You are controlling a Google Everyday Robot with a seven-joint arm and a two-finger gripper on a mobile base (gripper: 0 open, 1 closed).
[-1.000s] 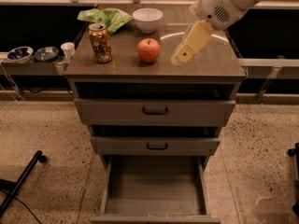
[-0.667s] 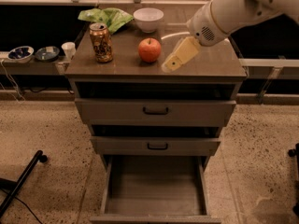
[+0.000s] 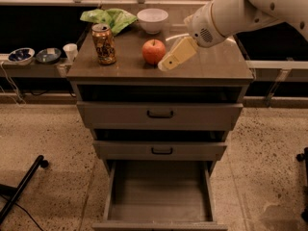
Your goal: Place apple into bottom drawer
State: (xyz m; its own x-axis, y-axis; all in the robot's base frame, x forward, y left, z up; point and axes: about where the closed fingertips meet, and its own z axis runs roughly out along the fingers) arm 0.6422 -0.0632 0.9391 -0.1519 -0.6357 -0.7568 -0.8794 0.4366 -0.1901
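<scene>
1. Camera view, bench top: over the last second my gripper (image 3: 164, 64) has swung left across the bench (image 3: 211, 66) and come down. It was well apart from the apple (image 3: 153, 51); now its tip sits just beside the apple's right, near flank.
2. The apple has not moved. It stands upright on the bench between the soda can (image 3: 104, 44) on its left and my gripper on its right. The white bowl (image 3: 152, 19) and green bag (image 3: 108, 18) lie farther back.
3. The bottom drawer (image 3: 109, 196) was pulled out before and is unchanged, with its floor bare. The two handled drawers (image 3: 160, 113) above it are nearly shut.
4. My reading is that the approach is almost over and the grasp is next. Nothing is lifted yet, so the carry down to the drawer is all still to do.
5. Hard to make out: my gripper shows as a single pale wedge seen side-on. I cannot tell how far open it stands, or whether its tip already touches the apple's skin. It holds nothing that I can see.
6. Cut off: my arm (image 3: 240, 8) leaves the picture at the top right, and the drawer's front lip runs along the bottom edge. My wrist covers part of the bench behind it.
</scene>
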